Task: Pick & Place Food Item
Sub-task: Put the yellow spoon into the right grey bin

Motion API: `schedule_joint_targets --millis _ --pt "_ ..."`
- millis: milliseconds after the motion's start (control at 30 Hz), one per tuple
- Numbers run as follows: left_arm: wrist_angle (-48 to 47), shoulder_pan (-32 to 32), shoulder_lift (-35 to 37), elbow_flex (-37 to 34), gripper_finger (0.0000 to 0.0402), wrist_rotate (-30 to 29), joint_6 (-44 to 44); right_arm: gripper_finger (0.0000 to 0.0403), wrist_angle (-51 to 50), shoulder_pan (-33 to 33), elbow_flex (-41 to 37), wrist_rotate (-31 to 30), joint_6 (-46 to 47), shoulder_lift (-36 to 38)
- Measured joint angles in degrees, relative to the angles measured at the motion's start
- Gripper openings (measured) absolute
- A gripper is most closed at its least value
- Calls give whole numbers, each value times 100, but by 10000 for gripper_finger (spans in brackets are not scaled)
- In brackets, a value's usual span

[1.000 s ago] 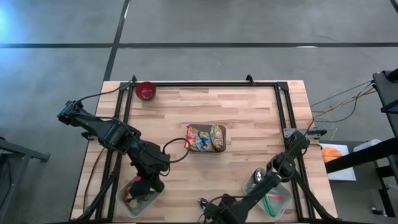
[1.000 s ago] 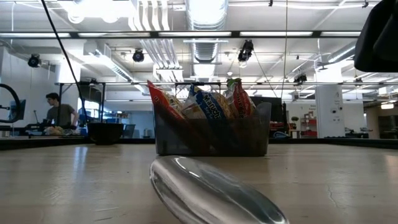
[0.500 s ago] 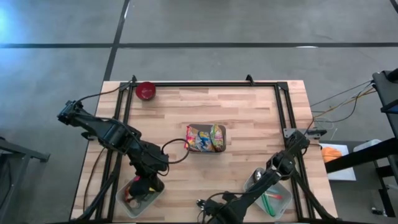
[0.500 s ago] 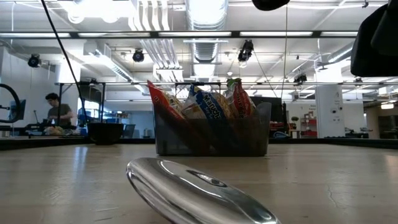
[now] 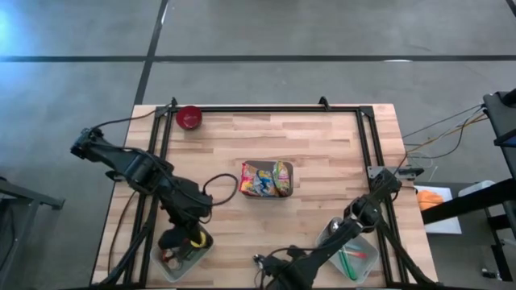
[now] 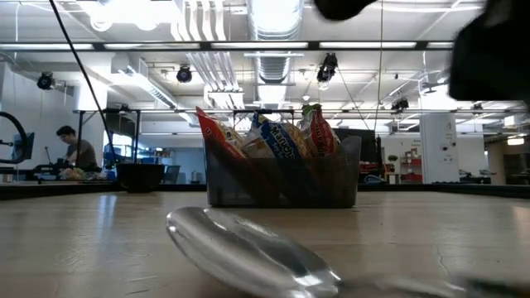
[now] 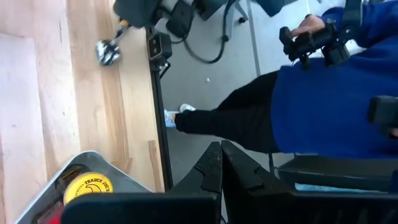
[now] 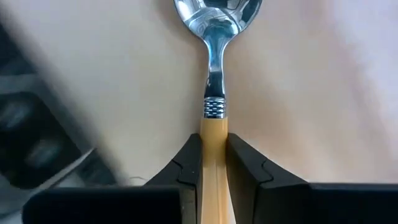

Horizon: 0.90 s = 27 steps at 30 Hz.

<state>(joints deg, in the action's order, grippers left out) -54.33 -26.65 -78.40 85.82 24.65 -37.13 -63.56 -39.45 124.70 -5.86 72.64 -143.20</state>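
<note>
The right gripper [image 8: 214, 163] clamps the spoon [image 8: 213, 74] by its orange handle at the table's near edge. The left gripper [image 7: 219, 173], fingers together and empty, hangs over the near-left tray [image 5: 164, 263]. The snack bin [image 5: 267, 179] sits mid-table.

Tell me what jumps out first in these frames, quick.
The spoon: the right gripper at the table's near edge is clamped on its yellow handle, and its shiny bowl fills the low view's foreground. Next, the dark bin of bright snack packets mid-table. The left gripper is shut above the left container, with a person in blue beyond the table edge.
</note>
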Motion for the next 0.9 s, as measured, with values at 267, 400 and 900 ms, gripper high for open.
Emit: schedule_joint_targets --millis 267,400,900 --pt "0 -4 435 0 0 -337 -39 36 -395 64 11 -100 22 109" --pt "-2 -4 635 0 0 -518 -41 36 -386 71 21 -140 -49 207" --pt "-12 -5 1018 0 0 -818 39 36 -1595 0 -18 -1156 572 1243"
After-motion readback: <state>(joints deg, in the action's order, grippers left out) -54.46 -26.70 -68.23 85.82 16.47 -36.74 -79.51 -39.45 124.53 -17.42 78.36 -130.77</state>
